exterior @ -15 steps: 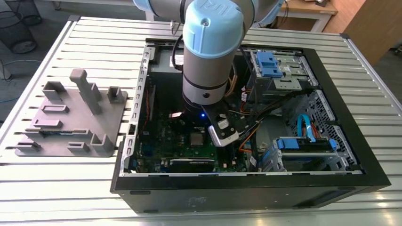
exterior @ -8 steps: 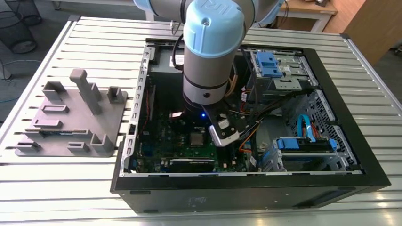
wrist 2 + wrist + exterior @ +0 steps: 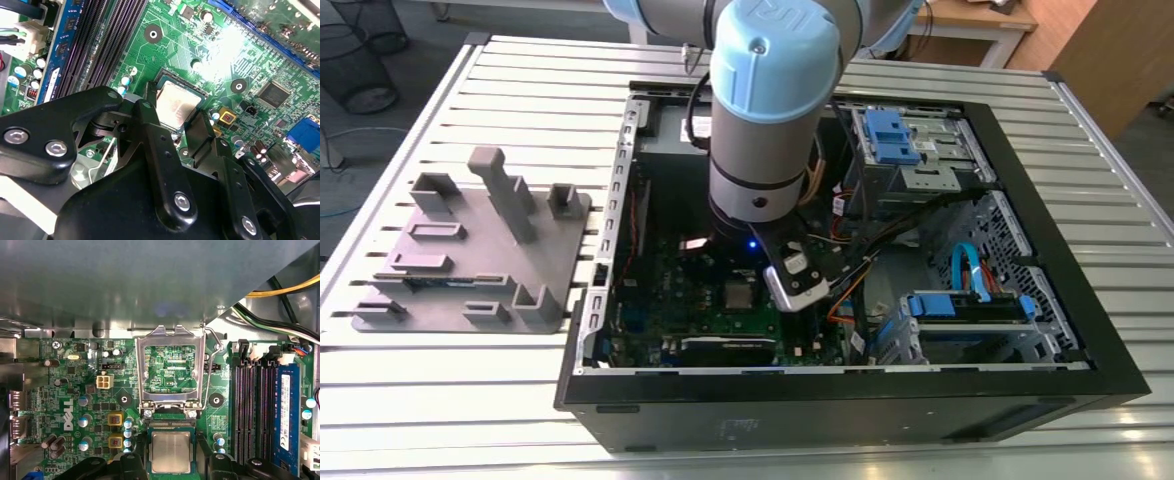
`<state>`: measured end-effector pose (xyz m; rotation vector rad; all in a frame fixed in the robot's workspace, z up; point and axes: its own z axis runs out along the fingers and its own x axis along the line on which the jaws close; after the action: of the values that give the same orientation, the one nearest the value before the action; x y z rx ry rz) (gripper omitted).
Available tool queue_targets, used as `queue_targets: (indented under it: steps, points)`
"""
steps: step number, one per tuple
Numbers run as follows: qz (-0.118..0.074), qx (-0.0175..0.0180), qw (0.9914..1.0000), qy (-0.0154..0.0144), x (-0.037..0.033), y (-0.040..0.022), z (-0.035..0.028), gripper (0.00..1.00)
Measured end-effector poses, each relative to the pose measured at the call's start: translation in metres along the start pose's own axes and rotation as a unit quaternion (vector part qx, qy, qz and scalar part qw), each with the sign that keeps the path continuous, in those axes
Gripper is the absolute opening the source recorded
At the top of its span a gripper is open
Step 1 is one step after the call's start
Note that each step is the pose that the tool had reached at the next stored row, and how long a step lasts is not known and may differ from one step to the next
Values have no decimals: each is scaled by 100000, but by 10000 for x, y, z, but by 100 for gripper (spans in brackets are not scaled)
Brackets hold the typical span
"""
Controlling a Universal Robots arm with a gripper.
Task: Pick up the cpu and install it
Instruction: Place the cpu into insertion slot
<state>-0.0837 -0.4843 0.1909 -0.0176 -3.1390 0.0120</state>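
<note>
- The gripper [image 3: 174, 114] hangs low over the green motherboard [image 3: 70, 390] inside the open computer case [image 3: 854, 400], directly above the cpu [image 3: 171, 452]. I cannot tell whether it clamps the chip or not.
- The cpu lies flat in its socket near the board's middle, with 1 metal bracket [image 3: 141, 370] flipped open just beside it.
- A grey fixture [image 3: 467, 260] stands near the table's [image 3: 454, 400] edge, at the exterior view's left.

- Small flat square cpu [image 3: 171, 452]: pale silver-grey metal top.
- Flat motherboard [image 3: 70, 390]: green, with fine pale tracing.
- 2 small square components [image 3: 115, 419]: yellow.
- Long memory module [image 3: 286, 410]: blue.
- Moulded plastic fixture [image 3: 467, 250]: plain grey.
- Computer case [image 3: 854, 405]: black.
- Round arm joint cap [image 3: 774, 50]: light blue.
</note>
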Motion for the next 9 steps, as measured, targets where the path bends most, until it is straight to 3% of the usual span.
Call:
queue_targets:
  steps: [9]
  points:
    - [4, 4, 100000, 2, -1, -3, 13, 47]
